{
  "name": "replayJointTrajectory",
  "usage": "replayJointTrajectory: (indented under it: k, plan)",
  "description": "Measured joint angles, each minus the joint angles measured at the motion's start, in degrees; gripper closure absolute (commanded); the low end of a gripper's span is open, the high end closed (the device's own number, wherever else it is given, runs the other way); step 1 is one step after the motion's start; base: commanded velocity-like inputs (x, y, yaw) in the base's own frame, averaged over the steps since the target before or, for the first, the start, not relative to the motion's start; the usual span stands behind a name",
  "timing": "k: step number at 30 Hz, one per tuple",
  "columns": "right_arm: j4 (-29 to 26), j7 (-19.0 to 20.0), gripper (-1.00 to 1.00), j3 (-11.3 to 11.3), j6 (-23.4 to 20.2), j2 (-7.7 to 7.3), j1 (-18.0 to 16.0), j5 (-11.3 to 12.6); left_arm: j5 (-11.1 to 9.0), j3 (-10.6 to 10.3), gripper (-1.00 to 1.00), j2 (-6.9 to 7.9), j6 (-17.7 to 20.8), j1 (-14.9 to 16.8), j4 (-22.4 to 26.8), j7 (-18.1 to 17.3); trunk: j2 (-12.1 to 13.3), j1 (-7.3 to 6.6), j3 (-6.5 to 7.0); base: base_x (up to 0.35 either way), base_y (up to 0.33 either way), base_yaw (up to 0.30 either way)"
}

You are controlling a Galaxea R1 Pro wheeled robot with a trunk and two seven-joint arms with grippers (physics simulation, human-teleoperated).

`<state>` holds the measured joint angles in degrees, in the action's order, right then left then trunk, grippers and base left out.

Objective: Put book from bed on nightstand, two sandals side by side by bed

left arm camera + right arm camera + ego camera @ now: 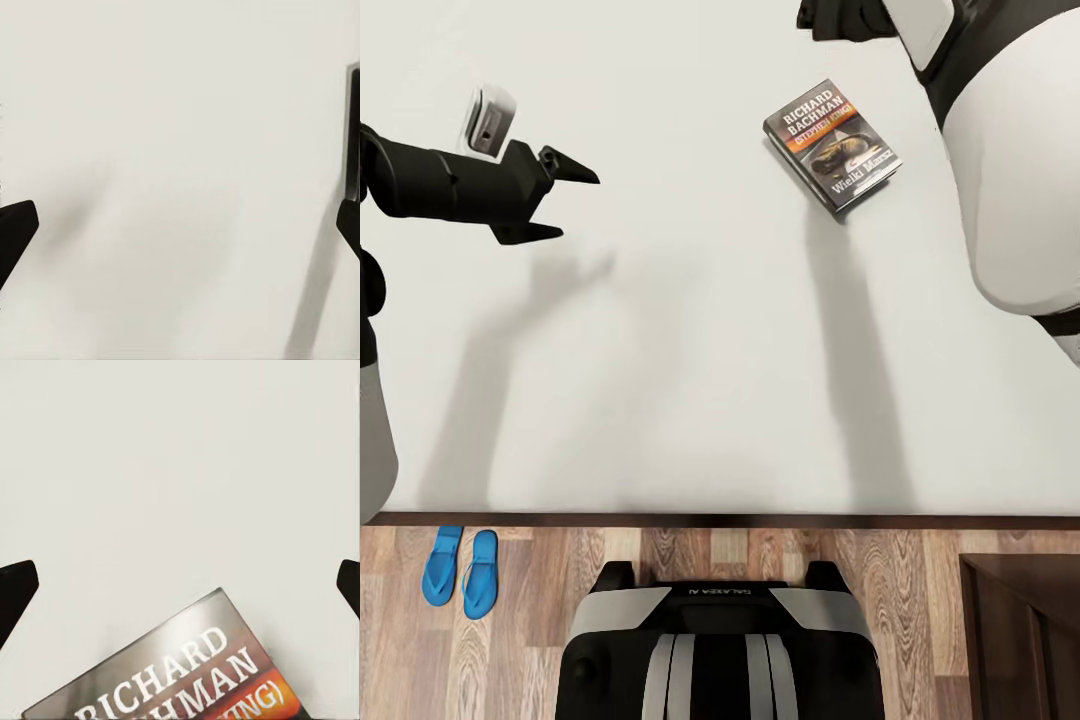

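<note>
Lying flat on the bed (660,380), the book (832,146) sits below the right gripper (180,585), whose fingers are spread and empty, as are the left gripper's (565,205). A thin paperback could slide across the mattress if pinched off-centre. Both sandals (460,572) lie together on the floor (760,560).

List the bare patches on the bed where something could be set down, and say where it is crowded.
Bare mattress runs from the left gripper across to the book, and from both down to the bed frame's near edge. It is crowded at the upper right, where the right arm hangs beside the book.
</note>
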<state>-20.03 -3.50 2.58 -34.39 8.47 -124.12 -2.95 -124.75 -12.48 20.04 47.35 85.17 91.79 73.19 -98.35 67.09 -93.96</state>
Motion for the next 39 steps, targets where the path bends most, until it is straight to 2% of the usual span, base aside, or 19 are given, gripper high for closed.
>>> replayJointTrajectory:
  k: [1,3,9,12,16,29,39]
  plan:
    - [-0.05,0.00,-1.00,0.00,-0.03,0.00,0.01,0.01,0.00,0.00,-1.00,0.00,0.00,0.00,0.00,0.00,0.00,0.00,0.00,0.003,0.000,0.000]
    - [-4.50,-0.47,-1.00,-0.02,-2.37,0.11,0.23,-0.05,0.09,-0.32,-1.00,0.04,-0.05,-0.08,0.02,0.02,0.00,0.00,0.00,0.002,0.000,0.000]
    - [-8.57,-1.42,-1.00,-0.17,-5.12,0.37,2.46,-0.19,-0.16,-0.25,-1.00,0.21,0.02,-0.18,0.21,0.04,0.00,0.00,0.00,0.001,0.000,0.000]
    - [-9.30,-2.14,-1.00,-0.20,-5.55,0.42,3.51,-0.23,-0.24,-0.13,-1.00,0.25,0.04,-0.20,0.24,0.05,0.00,0.00,0.00,0.000,0.000,0.000]
    - [-10.58,-2.30,-1.00,0.31,-6.85,1.45,4.80,0.63,-0.67,1.13,-1.00,0.61,-0.24,0.92,0.02,-0.16,0.00,0.00,0.00,0.000,0.000,0.000]
    - [-11.95,-2.31,-1.00,0.31,-6.99,1.45,9.01,0.63,-0.67,1.14,-1.00,0.61,-0.24,0.93,0.02,-0.16,0.00,0.01,0.00,0.000,0.000,0.000]
    - [-11.95,-2.31,-1.00,0.31,-6.99,1.45,9.05,0.62,-0.68,1.14,-1.00,0.61,-0.24,0.93,0.02,-0.16,0.00,0.00,0.00,0.000,0.000,0.000]
